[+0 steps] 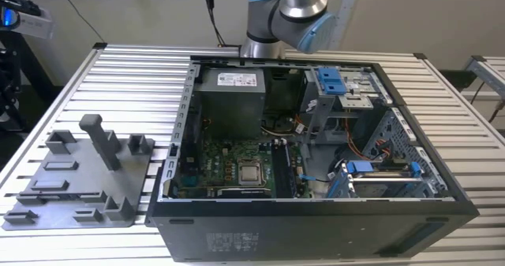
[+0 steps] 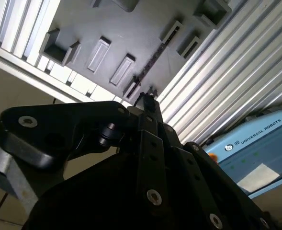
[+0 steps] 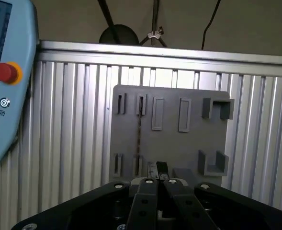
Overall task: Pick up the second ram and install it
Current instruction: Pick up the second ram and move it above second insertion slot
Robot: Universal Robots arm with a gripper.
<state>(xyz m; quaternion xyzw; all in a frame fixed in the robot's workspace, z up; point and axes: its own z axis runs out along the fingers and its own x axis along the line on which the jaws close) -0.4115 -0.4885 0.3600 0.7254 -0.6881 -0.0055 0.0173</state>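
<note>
The second ram (image 3: 140, 132) is a thin dark strip standing edge-on in a slot pair of the grey tray (image 3: 169, 143). In the second wrist view the ram (image 2: 152, 60) lies just beyond my fingertips. My gripper (image 3: 158, 168) hovers above the tray's near edge, a little to one side of the ram and apart from it. Its jaws are shut together with nothing between them. In the second wrist view the gripper (image 2: 148, 97) tapers to a closed tip. The exterior view has the tray (image 1: 79, 183) at its left, beside the open computer case (image 1: 316, 159).
Inside the case lie the motherboard with a silver CPU chip (image 1: 251, 172) and long dark memory slots (image 1: 282, 168) beside it. A tall grey post (image 1: 103, 142) rises from the tray. A teach pendant (image 3: 2, 81) rests on the slatted aluminium table (image 3: 73, 120).
</note>
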